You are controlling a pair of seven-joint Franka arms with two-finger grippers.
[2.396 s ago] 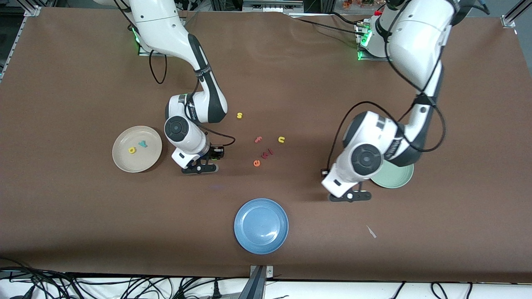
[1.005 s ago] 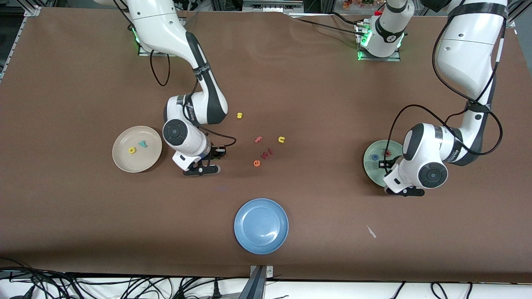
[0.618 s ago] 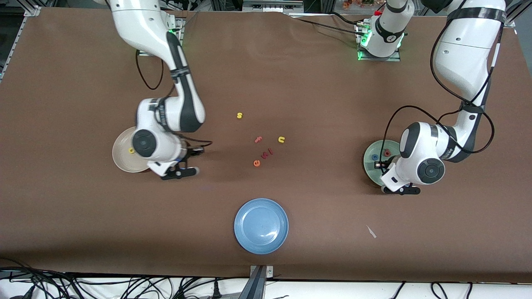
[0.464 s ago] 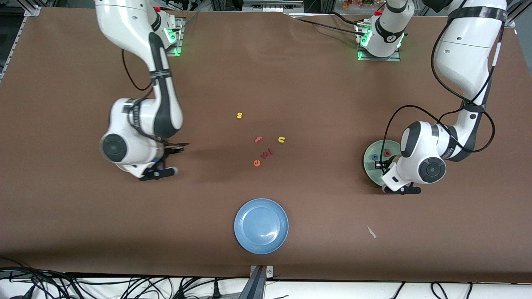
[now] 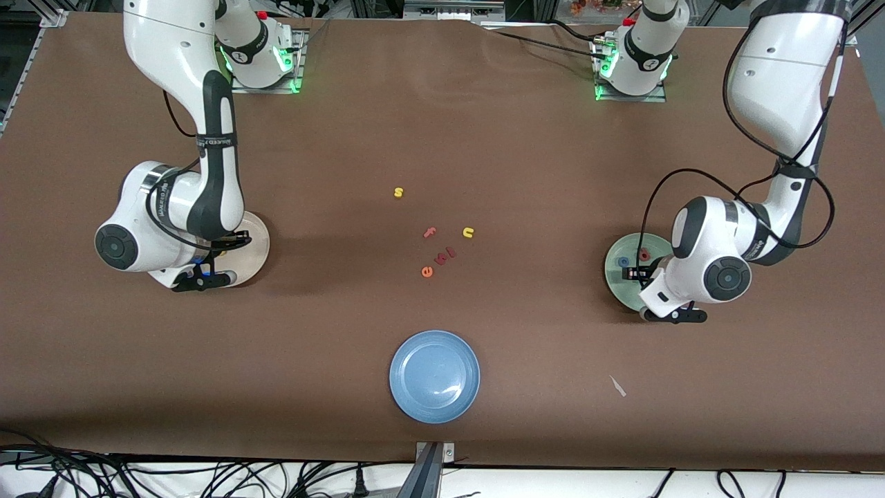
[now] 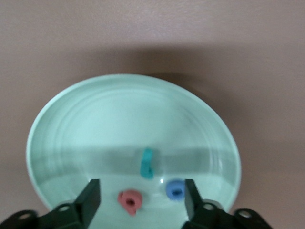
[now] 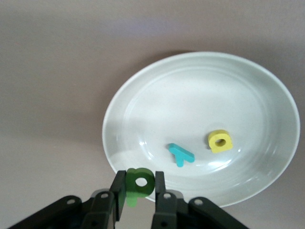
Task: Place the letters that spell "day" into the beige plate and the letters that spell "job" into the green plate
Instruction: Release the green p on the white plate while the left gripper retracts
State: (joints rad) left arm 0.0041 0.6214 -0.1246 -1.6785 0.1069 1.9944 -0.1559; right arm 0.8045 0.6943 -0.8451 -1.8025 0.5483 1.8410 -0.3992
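Letters for "day" are nearly gathered: the dark green d [image 7: 138, 185] is pinched between the fingers of the right gripper [image 7: 137, 193], which hangs over the rim of the beige plate [image 7: 267, 86], at about seven o'clock of the plate in the right wrist view. It is held there, I judge, so that a release drops it inside the rim beside its fellows. Already in that plate lie the yellow a [image 7: 219, 141] and the teal-blue y [image 7: 180, 154], close together but apart.

At the left arm's end of the surface [image 5: 442, 138], the green plate [image 6: 95, 109] holds all three letters of "job": the teal j [image 6: 147, 163], the blue o [image 6: 175, 189] and the pinkish-red b [image 6: 130, 201]. The left gripper [image 6: 141, 205] hangs over them with its fingers spread wide and nothing between them, so that word looks finished.

A blue plate [image 5: 435, 375] at six o'clock of the surface is empty. Spare letters, among them a yellow s [image 5: 398, 192] and an orange e [image 5: 427, 272], lie loose mid-surface.
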